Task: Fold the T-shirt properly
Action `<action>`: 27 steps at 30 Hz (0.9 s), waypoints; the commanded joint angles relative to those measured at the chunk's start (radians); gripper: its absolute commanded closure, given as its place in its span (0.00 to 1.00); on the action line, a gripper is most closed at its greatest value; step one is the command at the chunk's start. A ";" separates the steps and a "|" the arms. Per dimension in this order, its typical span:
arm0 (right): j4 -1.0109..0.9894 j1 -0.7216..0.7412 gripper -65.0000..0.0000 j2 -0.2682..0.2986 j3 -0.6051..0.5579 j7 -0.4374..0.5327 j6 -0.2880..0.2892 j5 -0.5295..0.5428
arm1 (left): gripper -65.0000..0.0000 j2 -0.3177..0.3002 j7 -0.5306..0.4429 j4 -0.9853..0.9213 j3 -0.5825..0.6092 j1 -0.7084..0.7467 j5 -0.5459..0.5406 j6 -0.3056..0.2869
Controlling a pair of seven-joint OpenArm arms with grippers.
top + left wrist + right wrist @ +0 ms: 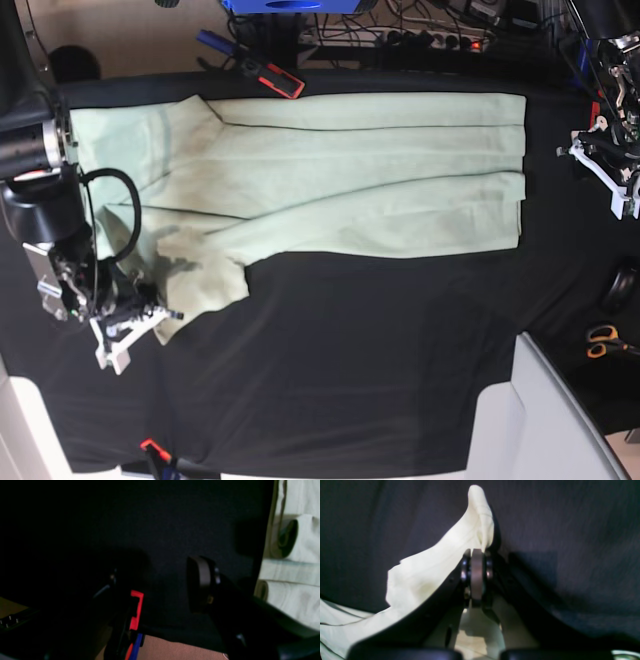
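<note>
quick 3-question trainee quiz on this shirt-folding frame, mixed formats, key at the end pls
1. True or false: the right gripper is shut on cloth of the T-shirt.
2. Multiple choice. In the left wrist view, the left gripper is: A) clamped on a sleeve, B) open over the black table cover with nothing between its fingers, C) holding scissors.
3. Fill in: in the base view, the orange-handled scissors lie near the ___ edge of the picture.

Key: 1 true; 2 B; 3 right.
</note>
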 commanded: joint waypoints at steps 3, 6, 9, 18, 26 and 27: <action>0.018 0.064 1.00 0.012 -0.003 0.018 0.006 0.006 | 0.49 -0.022 -0.015 0.012 -0.009 -0.006 0.000 0.009; 0.018 0.089 1.00 0.012 -0.003 0.016 0.006 0.005 | 0.49 -0.022 -0.015 0.012 -0.009 -0.008 0.000 0.009; 0.018 0.110 1.00 0.012 -0.005 0.015 0.006 0.005 | 0.49 -0.022 -0.015 0.012 -0.009 -0.011 0.000 0.009; 0.127 0.133 1.00 0.014 -0.005 -0.105 0.004 0.003 | 0.49 -0.022 -0.015 0.012 -0.009 -0.018 0.000 0.009; 0.360 0.003 1.00 0.014 0.027 -0.312 -0.091 0.013 | 0.49 -0.024 -0.015 0.012 -0.009 -0.018 0.000 0.009; 0.400 -0.028 1.00 0.014 0.052 -0.337 -0.112 0.013 | 0.49 -0.024 -0.015 0.012 -0.009 -0.018 0.000 0.009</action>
